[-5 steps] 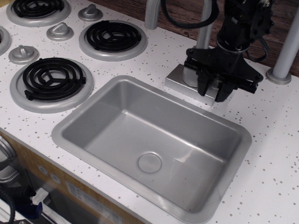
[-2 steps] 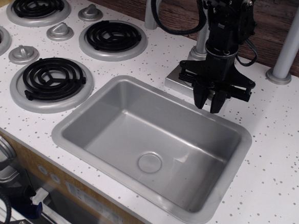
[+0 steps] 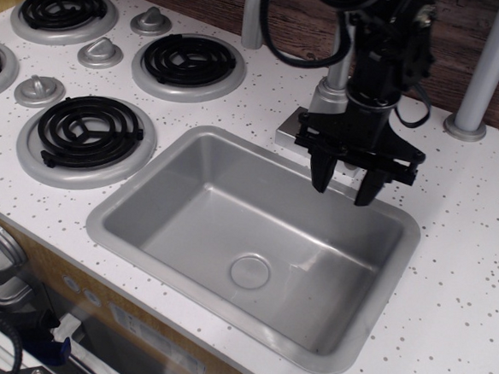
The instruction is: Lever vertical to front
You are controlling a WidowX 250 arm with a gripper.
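Note:
My black gripper (image 3: pixel 342 192) hangs with its fingers pointing down over the back rim of the grey sink (image 3: pixel 129 197). The fingers (image 3: pixel 320 176) are spread apart with nothing between them. Just behind it stand the faucet's square silver base (image 3: pixel 293 130) and its cylindrical body (image 3: pixel 328 91), with the curved spout pipe (image 3: pixel 254 16) going up to the left. The gripper and wrist cover the front of the faucet, so the lever is hidden from me.
Black coil burners (image 3: pixel 89 130) (image 3: pixel 189 59) and cone-shaped silver knobs (image 3: pixel 99 52) fill the counter's left side. A grey post (image 3: pixel 484 79) stands at the back right against a wooden wall. The speckled white counter (image 3: pixel 459 253) runs to the right of the sink.
The gripper has come forward from the faucet base to the sink's back rim. Its fingers have spread wider apart.

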